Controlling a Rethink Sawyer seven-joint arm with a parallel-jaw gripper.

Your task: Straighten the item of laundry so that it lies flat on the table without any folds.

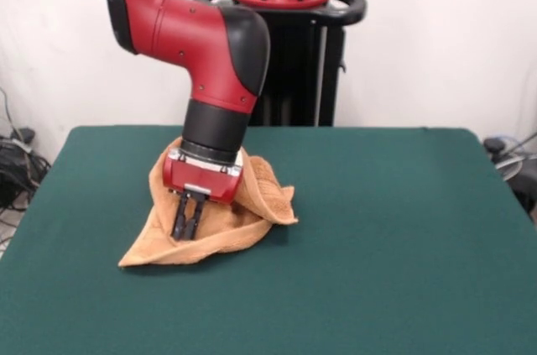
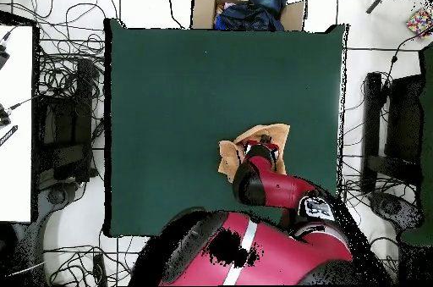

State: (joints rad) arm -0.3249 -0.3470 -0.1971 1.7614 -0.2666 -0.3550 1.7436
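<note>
Around the gripper (image 1: 190, 222) the rumpled towel (image 1: 252, 204) rose close on nearly every side, its folds banked up behind and beside the narrowly spaced fingers, so little room lay at the tool itself. Beyond the cloth the green table (image 1: 394, 229) ran bare and unobstructed in all directions. Only the black pedestal (image 1: 294, 53) stood behind the tool, past the table's far edge.
</note>
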